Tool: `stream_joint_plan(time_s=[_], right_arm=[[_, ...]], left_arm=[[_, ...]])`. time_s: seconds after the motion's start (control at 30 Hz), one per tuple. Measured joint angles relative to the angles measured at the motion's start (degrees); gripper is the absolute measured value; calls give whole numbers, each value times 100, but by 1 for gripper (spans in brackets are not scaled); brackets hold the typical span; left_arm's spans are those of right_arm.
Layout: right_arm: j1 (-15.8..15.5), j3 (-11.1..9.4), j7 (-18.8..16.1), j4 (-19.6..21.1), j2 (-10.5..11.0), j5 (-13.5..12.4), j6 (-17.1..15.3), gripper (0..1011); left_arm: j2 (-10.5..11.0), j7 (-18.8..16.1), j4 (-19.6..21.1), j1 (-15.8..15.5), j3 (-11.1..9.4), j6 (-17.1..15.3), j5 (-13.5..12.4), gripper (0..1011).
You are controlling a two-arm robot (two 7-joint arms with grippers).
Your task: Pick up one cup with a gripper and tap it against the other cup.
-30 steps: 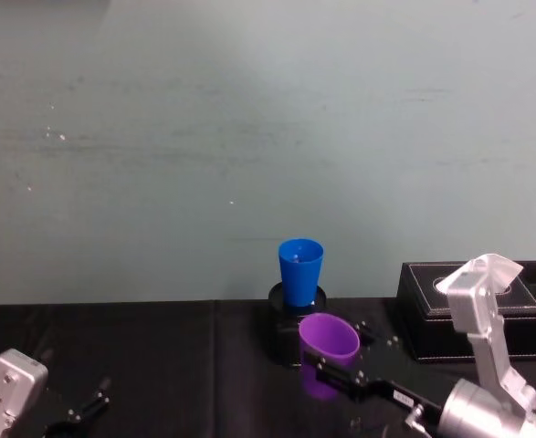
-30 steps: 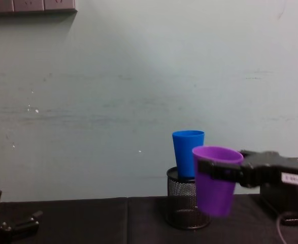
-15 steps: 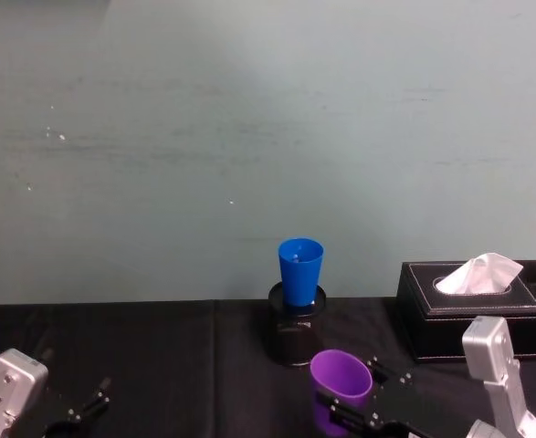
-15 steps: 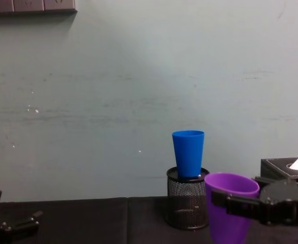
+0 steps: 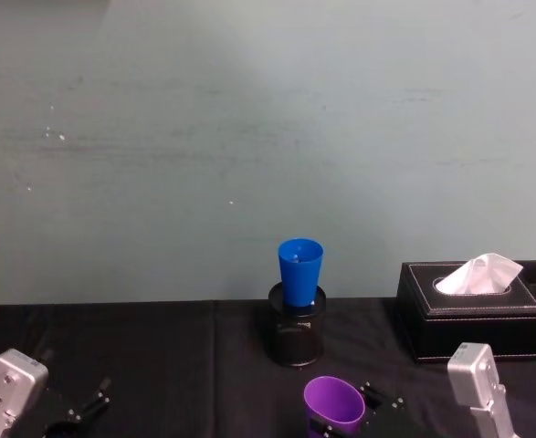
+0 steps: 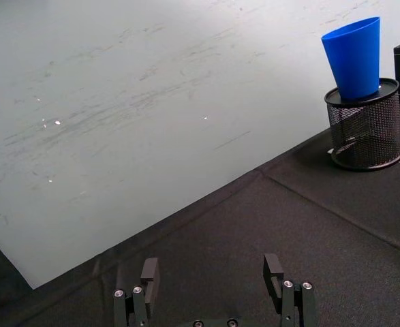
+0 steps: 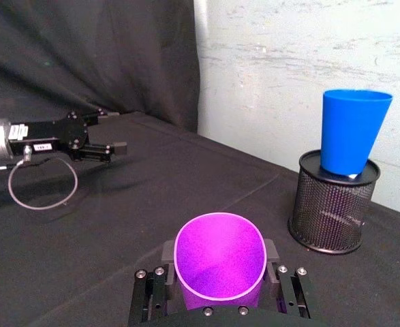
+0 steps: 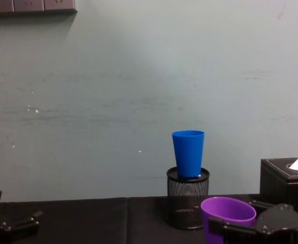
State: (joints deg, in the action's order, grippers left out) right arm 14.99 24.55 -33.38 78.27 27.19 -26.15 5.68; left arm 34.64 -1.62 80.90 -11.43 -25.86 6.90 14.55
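Your right gripper is clasping the purple cup low over the black table, near the blue cup sitting upright on top of the upturned mesh holder.

No text can be read anywhere — no brand, number or sign. The left gripper, seen far off in the right wrist view, carries a small white label on its black body, but the print is too small to make out. A second pale patch sits on the silver arm beside it — also illegible.
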Motion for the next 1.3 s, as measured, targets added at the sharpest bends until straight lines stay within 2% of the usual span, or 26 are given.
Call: stream_joint_plan(time_s=[0.5,1.3], right_arm=[[164,65,-63,-584,-287,143,213,735],[176,29,-113,-755,-367,191,221,735]], left_arm=[[0,0,0,0,0,0,0,1000],[0,0,0,0,0,0,0,1000]])
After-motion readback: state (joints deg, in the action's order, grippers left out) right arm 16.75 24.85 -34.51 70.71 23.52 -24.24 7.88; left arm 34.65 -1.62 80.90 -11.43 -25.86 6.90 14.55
